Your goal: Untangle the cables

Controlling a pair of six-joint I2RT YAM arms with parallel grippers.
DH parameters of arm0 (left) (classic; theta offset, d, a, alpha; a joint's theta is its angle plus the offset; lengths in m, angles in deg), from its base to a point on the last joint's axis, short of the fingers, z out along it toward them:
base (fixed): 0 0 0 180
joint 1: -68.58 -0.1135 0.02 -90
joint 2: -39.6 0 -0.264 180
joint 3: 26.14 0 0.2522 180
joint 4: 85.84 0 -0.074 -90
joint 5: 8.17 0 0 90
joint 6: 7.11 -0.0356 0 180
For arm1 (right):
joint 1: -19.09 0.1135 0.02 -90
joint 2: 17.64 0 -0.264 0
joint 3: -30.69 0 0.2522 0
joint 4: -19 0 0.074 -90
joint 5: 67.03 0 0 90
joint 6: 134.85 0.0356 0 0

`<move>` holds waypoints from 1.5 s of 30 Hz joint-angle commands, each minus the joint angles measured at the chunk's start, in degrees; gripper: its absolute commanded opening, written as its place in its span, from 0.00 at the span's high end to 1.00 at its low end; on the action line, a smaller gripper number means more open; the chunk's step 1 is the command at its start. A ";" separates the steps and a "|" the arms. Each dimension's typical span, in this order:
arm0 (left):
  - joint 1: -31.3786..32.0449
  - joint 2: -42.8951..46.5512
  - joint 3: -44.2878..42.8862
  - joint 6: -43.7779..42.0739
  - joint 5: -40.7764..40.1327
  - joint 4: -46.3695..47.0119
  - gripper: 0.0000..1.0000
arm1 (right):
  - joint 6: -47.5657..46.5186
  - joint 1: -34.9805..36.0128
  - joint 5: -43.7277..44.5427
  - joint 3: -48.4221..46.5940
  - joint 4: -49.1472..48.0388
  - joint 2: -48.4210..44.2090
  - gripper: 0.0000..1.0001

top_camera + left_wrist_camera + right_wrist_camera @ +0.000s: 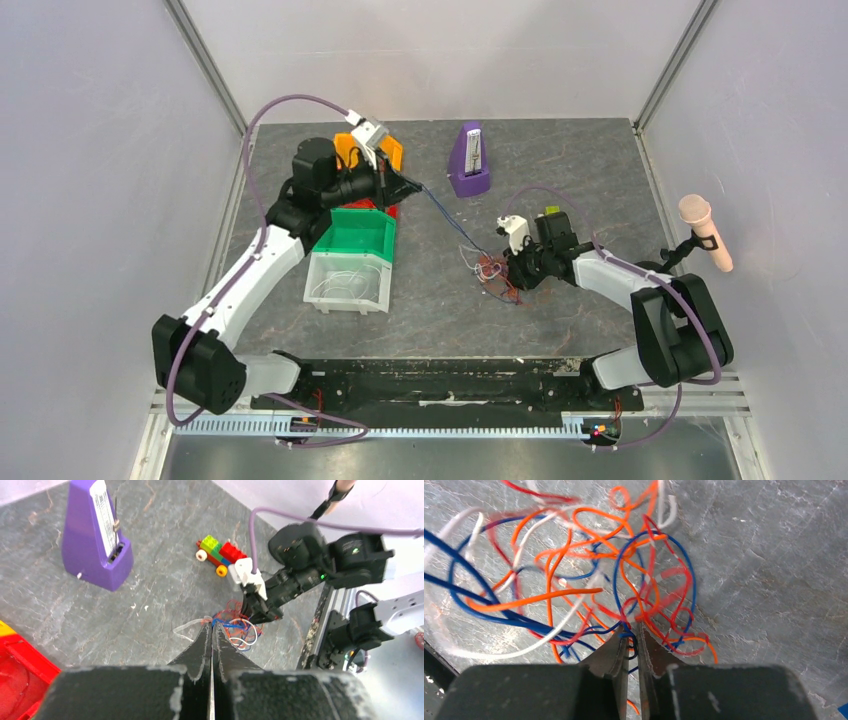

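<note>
The cables [491,268] lie as a knot of red, orange, blue and white strands on the grey table, right of centre. My right gripper [508,266] sits on the knot's right side. In the right wrist view its jaws [632,630] stand only a slit apart, with dark blue strands caught between them and the cables [589,575] spread just ahead. My left gripper [412,187] hovers over the bins at the back left, shut on one blue cable [447,222] that runs taut down to the knot. In the left wrist view its tips [211,624] pinch that blue strand above the cables [239,630].
A purple metronome [469,160] stands at the back centre. Green [360,232], clear [348,283], orange [348,150] and red [20,675] bins sit under and beside the left arm. A toy brick car [220,555] is behind the right gripper. A microphone [706,230] stands far right.
</note>
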 commanded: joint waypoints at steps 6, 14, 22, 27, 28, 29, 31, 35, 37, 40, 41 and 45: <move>-3.35 2.13 -21.24 4.55 -1.29 -6.34 0.98 | -3.27 -0.14 1.92 0.21 1.26 1.96 0.89; -7.12 -0.90 -35.00 7.13 -2.56 -9.58 0.98 | -3.83 -0.15 2.56 0.38 1.06 3.03 0.93; -9.91 -3.10 -43.80 0.38 -6.50 -17.74 0.98 | -3.77 -0.14 1.41 -0.54 1.90 2.00 0.87; -11.38 -2.24 -41.13 -8.44 -3.78 -29.08 0.98 | -3.13 -0.14 -0.53 -2.80 3.12 1.67 0.86; -11.63 -1.61 -39.72 -9.44 -4.72 -30.48 0.98 | -3.13 -0.14 -0.96 -3.18 3.46 1.56 0.85; -12.02 -0.67 -37.08 -10.18 -5.92 -30.28 0.98 | -3.13 -0.15 -1.27 -3.49 3.67 1.53 0.85; -13.22 2.39 -30.07 -12.82 -7.54 -27.53 0.98 | -3.18 -0.19 -1.77 -3.81 3.93 1.23 0.85; -14.70 6.03 -20.97 -18.09 -5.52 -22.43 0.98 | -3.88 -0.15 -2.23 -4.29 4.86 1.22 0.82; -15.05 5.75 -20.44 -21.08 -0.62 -24.22 0.98 | -4.72 -0.18 -3.02 -5.46 6.81 1.69 0.71; -15.09 4.46 -21.69 -21.45 3.59 -27.23 0.98 | -5.92 -0.16 -5.86 -8.64 10.75 0.92 0.52; -15.09 3.93 -22.32 -21.07 4.14 -28.08 0.98 | -6.31 -0.16 -6.59 -10.02 12.01 0.00 0.45; -15.08 2.68 -22.69 -19.37 4.63 -30.22 0.98 | -7.18 -0.14 -9.03 -16.28 14.56 -5.36 0.21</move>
